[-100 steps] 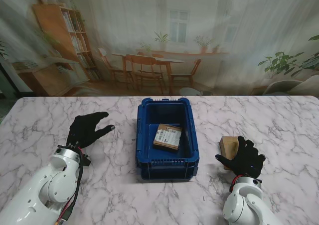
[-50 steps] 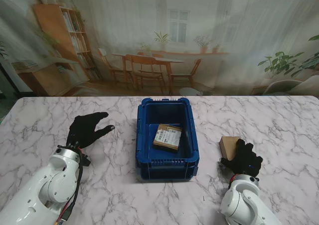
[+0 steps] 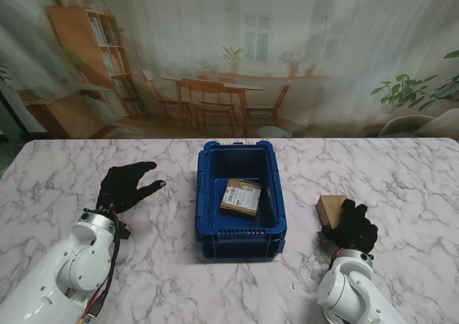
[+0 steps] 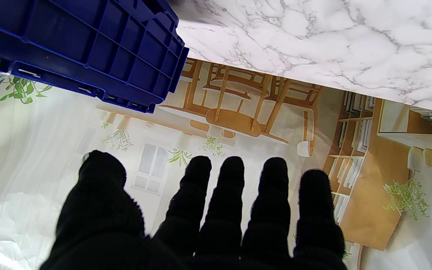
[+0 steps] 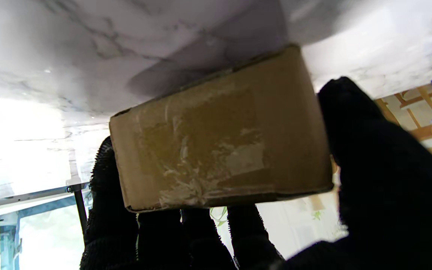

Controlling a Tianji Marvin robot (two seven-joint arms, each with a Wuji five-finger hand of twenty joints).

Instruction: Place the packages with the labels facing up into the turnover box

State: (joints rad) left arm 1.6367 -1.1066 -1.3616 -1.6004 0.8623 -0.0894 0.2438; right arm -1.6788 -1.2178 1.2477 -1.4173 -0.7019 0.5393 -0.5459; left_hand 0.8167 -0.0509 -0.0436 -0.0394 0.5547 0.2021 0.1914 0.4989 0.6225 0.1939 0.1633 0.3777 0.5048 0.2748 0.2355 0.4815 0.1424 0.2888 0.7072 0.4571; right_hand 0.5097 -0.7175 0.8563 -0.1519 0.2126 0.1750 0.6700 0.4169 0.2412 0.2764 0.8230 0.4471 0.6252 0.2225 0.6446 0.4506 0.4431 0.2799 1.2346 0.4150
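Two black-gloved robot hands flanked a blue plastic turnover box (image 3: 241, 195) on a white marble-patterned table (image 3: 401, 173).

From left: the left hand (image 3: 123, 186) hovered over the table with its fingers (image 4: 233, 198) spread, holding nothing and touching nothing, well apart from the box. In the middle, the box held one flat brown cardboard package (image 3: 241, 196), its white label facing up. On the right, the right hand (image 3: 353, 225) was wrapped around a second plain brown cardboard package (image 3: 329, 208), thumb on one side and fingers (image 5: 107, 210) on the other; the wrist view showed tape residue on the facing side, and no label was visible there. Count: two hands, two packages, one box.
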